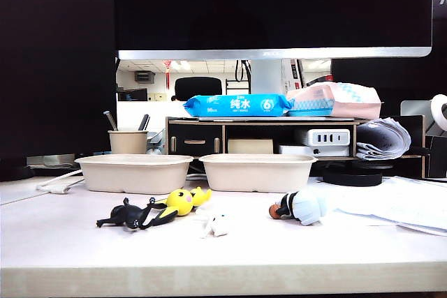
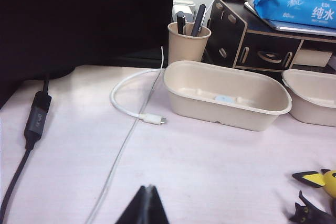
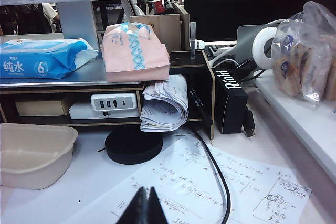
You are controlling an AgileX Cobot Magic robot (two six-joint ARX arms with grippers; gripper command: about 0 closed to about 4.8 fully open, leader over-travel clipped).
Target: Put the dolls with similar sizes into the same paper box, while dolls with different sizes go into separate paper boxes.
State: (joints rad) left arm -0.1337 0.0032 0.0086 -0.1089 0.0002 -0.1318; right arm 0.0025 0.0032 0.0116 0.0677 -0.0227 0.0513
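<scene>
Ext. view: two paper boxes sit side by side at mid-frame, left box (image 1: pixel 134 172) and right box (image 1: pixel 257 171), rims nearly touching, both empty. Dolls lie in a row in front of them, lower centre: black doll (image 1: pixel 129 215) at left, yellow doll (image 1: pixel 183 201) touching it, tiny white doll (image 1: pixel 218 225) just right, blue-white doll (image 1: pixel 300 208) further right, apart from the rest. Open desk (image 1: pixel 63 235) lies ahead of the dolls to the front edge and at lower left.

Neither arm shows in ext. view. Left gripper (image 2: pixel 145 206) is at bottom centre of left wrist view, fingertips together, nothing held, above bare desk. Right gripper (image 3: pixel 144 207) is at bottom centre of right wrist view, jaws shut, empty, over handwritten papers (image 3: pixel 220 182).

Obstructions: white cable (image 2: pixel 131 109) loops on the desk left of the left box; pen cup (image 1: pixel 128 141) and shelf (image 1: pixel 265 137) stand close behind the boxes; monitor (image 1: pixel 272 5) overhangs at top; black disc (image 3: pixel 134 145) beside right box.
</scene>
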